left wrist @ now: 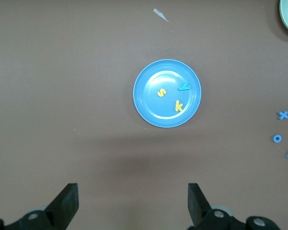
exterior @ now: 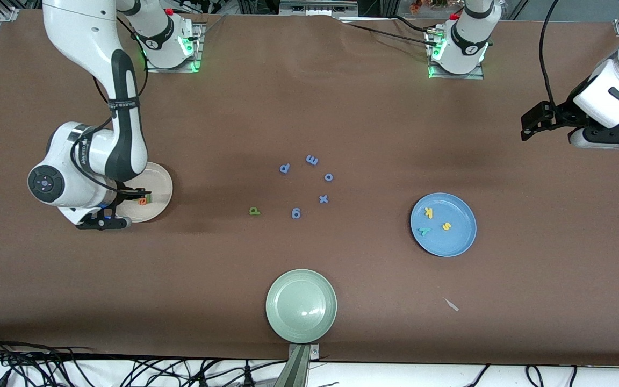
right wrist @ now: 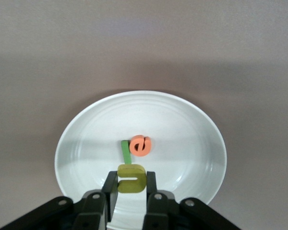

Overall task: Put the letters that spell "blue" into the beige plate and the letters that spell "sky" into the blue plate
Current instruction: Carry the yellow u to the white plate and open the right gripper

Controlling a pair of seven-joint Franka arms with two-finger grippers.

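Just now the right gripper [right wrist: 131, 184] hangs low over the beige plate [right wrist: 192, 129] at the right arm's end of the table, its two fingers [right wrist: 109, 184] pinched on the yellow u [right wrist: 131, 178], which sits between them above the plate's floor. Lying in that plate are the orange e [right wrist: 140, 145] and the thin green l [right wrist: 126, 152], the two touching or nearly so, just past the held letter. From the front camera only a scrap of orange and green shows beside the wrist, since the arm covers much of the plate. The olive-green b [exterior: 254, 211] lies on the bare brown table [exterior: 309, 107], well apart from the beige plate, near a loose ring of blue letters [exterior: 312, 159] around the middle. The blue plate [exterior: 462, 242], toward the left arm's end, holds the yellow k [exterior: 429, 213], the yellow s [exterior: 446, 226] and the teal-green y [exterior: 424, 231], all three apart from one another on its floor. The left gripper [left wrist: 133, 201] waits high over the table at its own end, fingers spread wide with nothing between them, looking down on the blue plate. A pale green plate [exterior: 301, 305] sits nearest the front camera, and a small pale scrap [exterior: 452, 305] lies on the table nearer the camera than the blue plate.
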